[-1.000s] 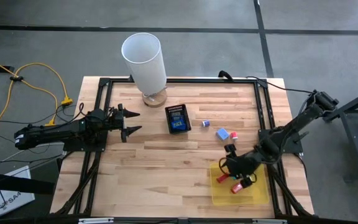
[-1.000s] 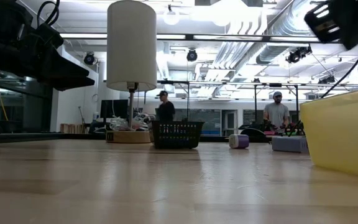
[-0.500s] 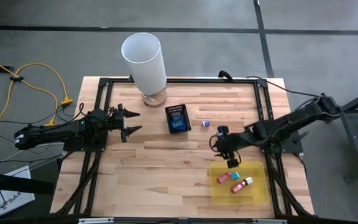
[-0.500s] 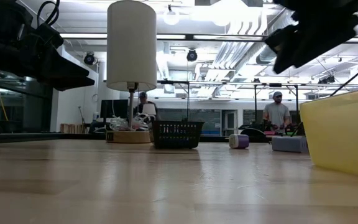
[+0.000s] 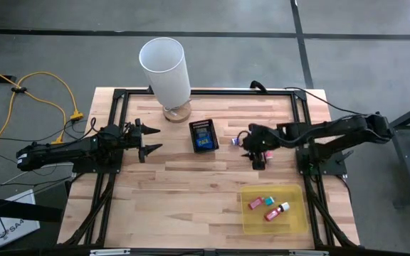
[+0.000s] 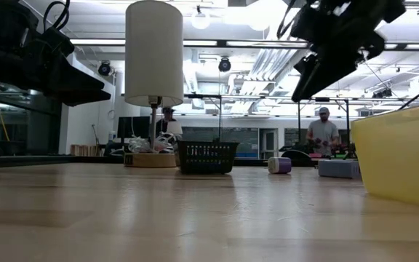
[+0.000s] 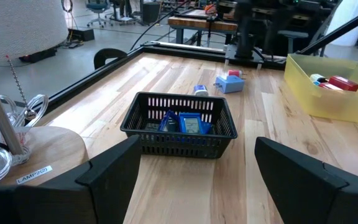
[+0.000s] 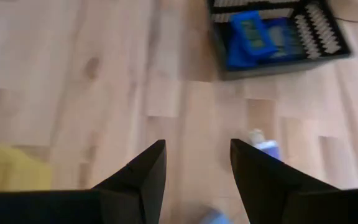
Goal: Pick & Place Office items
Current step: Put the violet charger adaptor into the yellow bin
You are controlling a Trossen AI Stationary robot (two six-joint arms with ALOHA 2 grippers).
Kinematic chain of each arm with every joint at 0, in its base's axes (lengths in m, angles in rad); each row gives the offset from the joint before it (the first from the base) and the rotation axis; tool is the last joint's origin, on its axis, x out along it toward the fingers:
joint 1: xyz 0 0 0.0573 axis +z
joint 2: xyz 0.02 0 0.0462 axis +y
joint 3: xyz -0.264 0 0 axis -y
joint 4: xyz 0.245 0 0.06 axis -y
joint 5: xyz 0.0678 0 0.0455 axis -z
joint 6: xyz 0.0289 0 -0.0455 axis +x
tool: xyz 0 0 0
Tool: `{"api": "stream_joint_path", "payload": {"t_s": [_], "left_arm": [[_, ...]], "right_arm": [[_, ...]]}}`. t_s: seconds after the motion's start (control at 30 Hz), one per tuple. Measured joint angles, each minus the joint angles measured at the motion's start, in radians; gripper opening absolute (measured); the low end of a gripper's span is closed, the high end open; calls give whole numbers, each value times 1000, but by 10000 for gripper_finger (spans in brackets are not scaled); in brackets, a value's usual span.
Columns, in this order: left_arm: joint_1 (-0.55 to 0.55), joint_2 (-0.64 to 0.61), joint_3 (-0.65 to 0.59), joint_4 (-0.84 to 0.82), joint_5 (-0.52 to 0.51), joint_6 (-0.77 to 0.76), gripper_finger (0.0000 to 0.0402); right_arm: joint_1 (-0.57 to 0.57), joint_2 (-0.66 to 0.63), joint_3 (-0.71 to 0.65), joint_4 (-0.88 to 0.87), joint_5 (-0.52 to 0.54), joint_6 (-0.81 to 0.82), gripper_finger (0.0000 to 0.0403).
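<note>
Two arms are seen over the wooden table (image 5: 191, 185). The right gripper (image 5: 257, 158) is held above the boards near the table's middle, between the black mesh box (image 5: 204, 136) and the yellow tray (image 5: 297, 226); its jaws are parted with nothing between them, as shown in the right wrist view. The left gripper (image 5: 150, 141) is stationed at the table's left side, jaws spread wide and empty, pointed toward the mesh box.

Blue office items (image 7: 188, 125) are observed inside the mesh box. In the yellow tray, three small pieces are lying: a red block (image 5: 255, 203), a teal-topped piece (image 5: 269, 201) just beside it, and a red-and-white piece (image 5: 275, 212) nearer the tray's centre. A small purple piece (image 5: 235, 141) is found on the boards just to the right of the mesh box. A pale blue block (image 7: 229, 83) with a red piece alongside is located beside it, largely hidden under the right gripper in the high view.

A white lamp (image 5: 165, 70) is standing at the far edge of the table. Two persons are visible in the room behind, in the low view.
</note>
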Motion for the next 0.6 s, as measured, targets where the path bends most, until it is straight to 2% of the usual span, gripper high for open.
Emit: {"api": "stream_joint_path", "payload": {"t_s": [0.27, 0.6], "left_arm": [[0, 0, 0, 0, 0, 0, 308], [0, 0, 0, 0, 0, 0, 308]], "right_arm": [[-140, 0, 0, 2, -7, -41, 165], [-291, 0, 0, 2, -86, -78, 165]]}}
